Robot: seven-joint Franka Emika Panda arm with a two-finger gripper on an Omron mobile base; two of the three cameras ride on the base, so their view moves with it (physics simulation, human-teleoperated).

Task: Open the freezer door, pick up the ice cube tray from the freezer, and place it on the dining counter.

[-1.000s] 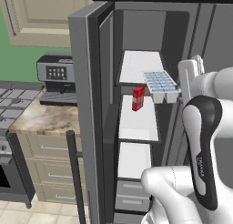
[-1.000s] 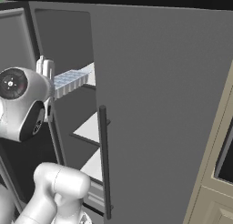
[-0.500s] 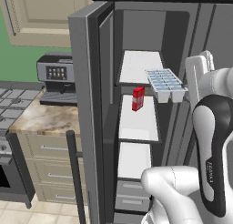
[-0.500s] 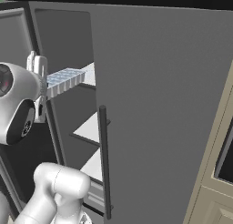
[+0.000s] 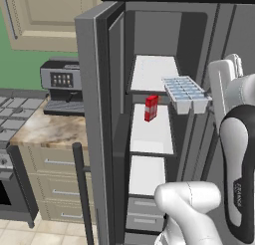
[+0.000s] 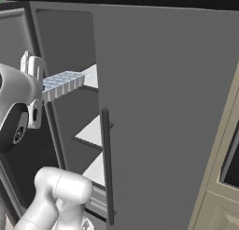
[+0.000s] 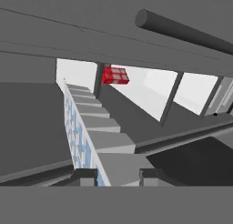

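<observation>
While the freezer door (image 5: 99, 124) is standing wide open at the left, the ice cube tray (image 5: 185, 93) is hanging in the air in front of the white shelves (image 5: 152, 129) of the freezer (image 5: 164, 50) — level, cells facing up, touching no shelf. Its long axis is running from the shelves out toward the gripper (image 5: 211, 97), which is sitting at the tray's right-hand end in the left base view; in the right base view the tray (image 6: 63, 83) is reaching from the gripper (image 6: 43, 89) toward the freezer's interior. In the hand view the two fingertips (image 7: 84, 176) are pinching the near end of the tray (image 7: 88, 127), clamped tight on it. A red carton (image 5: 151, 108) is standing upright on the middle shelf, below and left of the tray. Further left, a coffee machine (image 5: 62, 84) is sitting on a small marbled counter (image 5: 47, 132) before a green wall (image 5: 30, 64). To the right — in the right base view — the wider plain grey door (image 6: 163, 107) is standing shut.
</observation>
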